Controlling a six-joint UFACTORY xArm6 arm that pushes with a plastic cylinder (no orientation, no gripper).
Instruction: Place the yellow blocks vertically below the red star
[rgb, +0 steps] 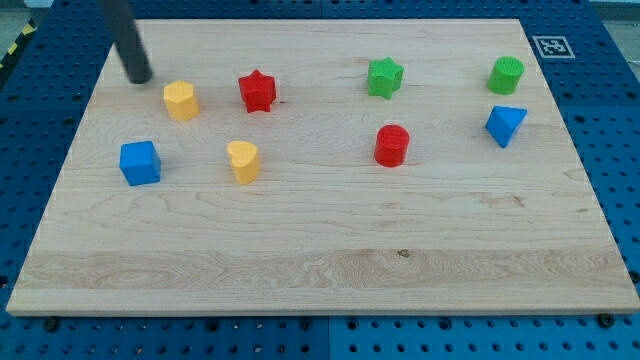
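Note:
The red star (257, 90) sits near the view's top, left of centre. A yellow hexagonal block (181, 100) lies just left of it. A second yellow block (243, 160), heart-like in shape, lies below the star and slightly to its left. My tip (139, 78) rests on the board at the upper left, a short way up and left of the yellow hexagonal block, not touching it.
A blue cube (139, 162) lies at the left. A green star (384, 77) and a green cylinder (506, 75) sit along the top. A red cylinder (392, 145) and a blue triangular block (505, 124) lie to the right. The wooden board (330, 280) ends in edges all round.

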